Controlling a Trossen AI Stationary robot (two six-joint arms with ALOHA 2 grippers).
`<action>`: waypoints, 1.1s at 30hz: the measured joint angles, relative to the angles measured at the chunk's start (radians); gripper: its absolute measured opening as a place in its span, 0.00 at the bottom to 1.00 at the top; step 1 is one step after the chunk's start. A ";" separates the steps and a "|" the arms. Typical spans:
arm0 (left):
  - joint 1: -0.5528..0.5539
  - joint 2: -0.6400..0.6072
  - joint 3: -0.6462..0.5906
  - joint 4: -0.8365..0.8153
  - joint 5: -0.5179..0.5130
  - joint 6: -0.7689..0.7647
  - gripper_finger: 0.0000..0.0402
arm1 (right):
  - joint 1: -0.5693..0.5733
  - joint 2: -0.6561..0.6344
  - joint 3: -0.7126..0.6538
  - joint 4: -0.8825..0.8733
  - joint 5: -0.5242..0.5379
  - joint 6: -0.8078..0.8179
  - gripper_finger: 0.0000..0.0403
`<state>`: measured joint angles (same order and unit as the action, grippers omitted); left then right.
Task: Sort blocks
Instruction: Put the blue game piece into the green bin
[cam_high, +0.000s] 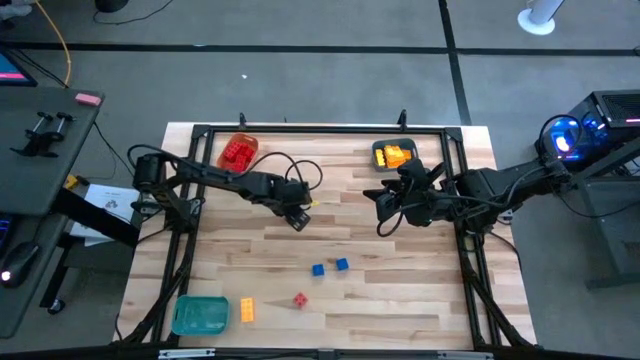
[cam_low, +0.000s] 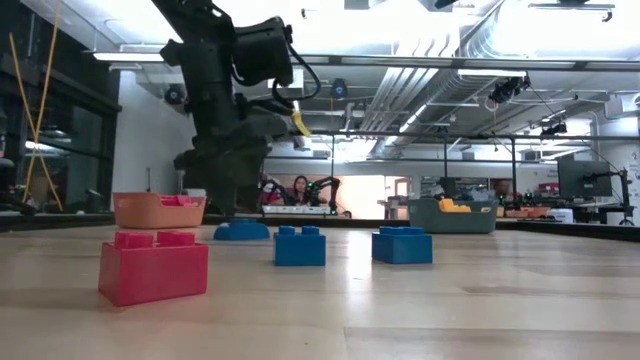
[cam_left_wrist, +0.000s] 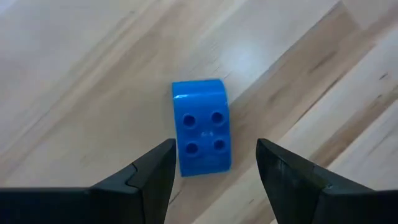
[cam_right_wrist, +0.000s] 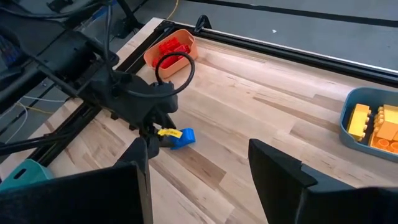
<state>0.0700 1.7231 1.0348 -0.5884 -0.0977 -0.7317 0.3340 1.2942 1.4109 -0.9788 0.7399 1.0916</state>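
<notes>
Wooden table, slatted top, black frame rails at both sides. Left arm, reaching in to mid-table; left gripper poised directly over a blue block, fingers apart and straddling it, nothing clamped. Right arm, waiting to the right of centre near the far edge; right gripper with fingers apart and empty. Green tray, near left corner, contents not discernible. Orange tray, far left, holding red blocks. Blue tray, far right of centre, holding yellow blocks. Loose blocks remaining on the boards: the blue one under the left gripper; two more blue blocks side by side toward the near edge; one yellow block just beside the green tray; one red block close by. Hazard note: the targeted block lies with a rounded end and sits slightly off the midline between the fingers, nearer one of them; a descent from this pose could nudge or tip it instead of gripping it squarely.
</notes>
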 joint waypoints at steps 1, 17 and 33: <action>-0.004 -0.001 0.000 0.007 -0.008 -0.009 0.53 | 0.000 0.000 0.000 -0.001 0.000 0.000 0.40; -0.018 0.117 0.005 0.036 -0.061 -0.077 0.53 | 0.000 0.000 0.000 -0.004 -0.003 0.000 0.40; -0.031 0.023 -0.002 0.037 -0.048 0.101 0.25 | 0.000 0.000 0.000 -0.003 0.001 0.007 0.40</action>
<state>0.0387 1.7460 1.0325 -0.5514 -0.1455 -0.6309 0.3336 1.2942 1.4109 -0.9818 0.7410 1.0989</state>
